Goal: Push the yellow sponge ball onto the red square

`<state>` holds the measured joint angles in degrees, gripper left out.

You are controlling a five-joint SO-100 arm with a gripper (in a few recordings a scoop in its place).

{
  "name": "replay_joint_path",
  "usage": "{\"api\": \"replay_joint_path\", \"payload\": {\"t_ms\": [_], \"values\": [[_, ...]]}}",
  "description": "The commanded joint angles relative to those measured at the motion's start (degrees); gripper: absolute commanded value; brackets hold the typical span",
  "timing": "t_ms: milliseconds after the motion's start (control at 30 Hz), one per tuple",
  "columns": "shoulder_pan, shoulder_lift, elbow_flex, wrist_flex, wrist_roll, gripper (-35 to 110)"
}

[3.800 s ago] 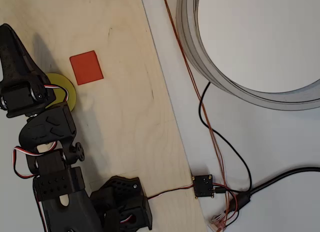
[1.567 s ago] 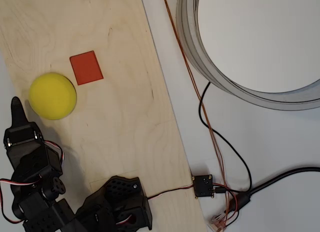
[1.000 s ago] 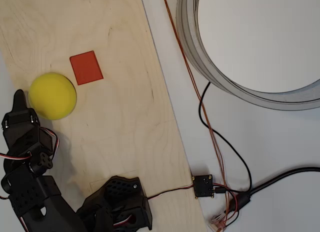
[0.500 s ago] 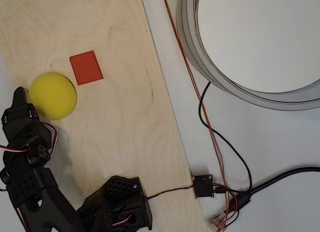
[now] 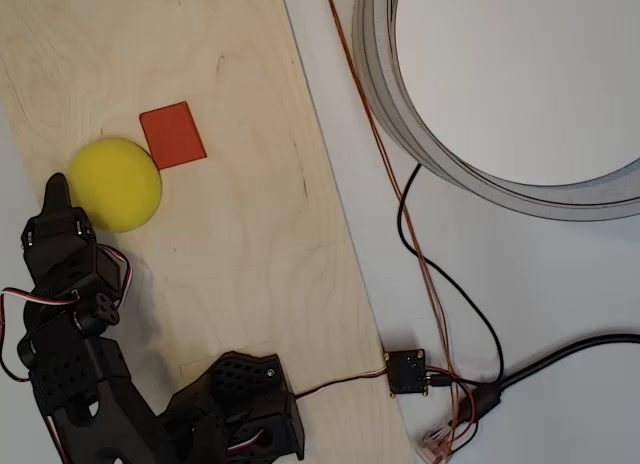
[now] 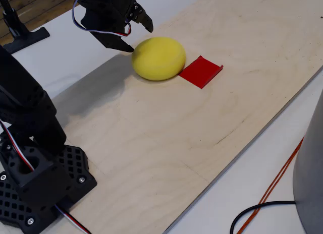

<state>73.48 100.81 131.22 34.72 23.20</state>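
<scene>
The yellow sponge ball rests on the wooden board, its edge touching the lower-left corner of the red square. In the overhead view my black gripper is pressed against the ball's left side. The fixed view shows the gripper just left of and above the ball, its two fingers slightly apart with nothing between them. One fingertip touches the ball's left side.
The light wooden board ends at a slanted right edge. Beyond it on the white table lie a large grey ring, cables and a small black connector box. The arm's base stands at the board's lower edge.
The gripper has moved right and pushed the ball up and right, from clear of the red square to touching its corner.
</scene>
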Motion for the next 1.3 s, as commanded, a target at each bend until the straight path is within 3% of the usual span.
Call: {"api": "replay_joint_path", "payload": {"t_ms": [0,1267], "values": [[2.8,2.5,1.1,-0.8,-0.5,21],[12.9,0.3,5.3,-12.7,-12.6,21]]}}
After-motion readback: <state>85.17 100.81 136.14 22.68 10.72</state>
